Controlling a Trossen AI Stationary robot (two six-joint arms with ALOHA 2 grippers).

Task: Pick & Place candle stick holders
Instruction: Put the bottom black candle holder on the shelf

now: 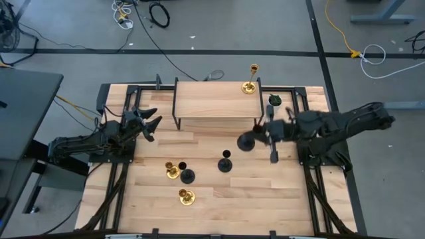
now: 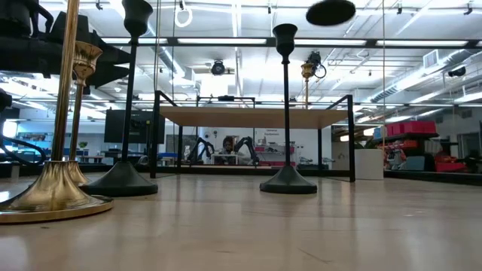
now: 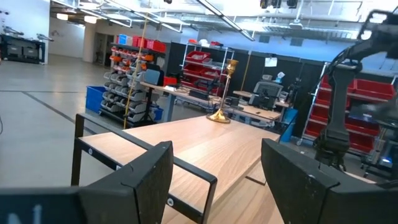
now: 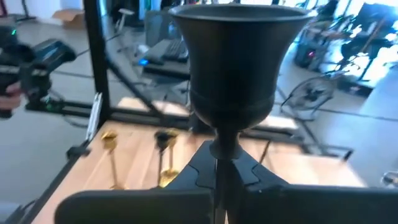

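The right gripper is clamped on a black candle holder, held off the table at about three o'clock, beside the wooden shelf. A gold holder stands on that shelf, seemingly near its edge. The left gripper waits spread at nine o'clock.

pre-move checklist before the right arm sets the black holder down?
1. Right gripper shut on the black holder's stem: ok.
2. Held holder clear of the table, base in the air near the shelf's front edge: ok.
3. Free room on the shelf beside the gold holder already there: ok.
4. Left gripper open, parked at the table's left side, out of the way: ok.
5. Holders still on the table upright: the black holder ok; the other three ok.
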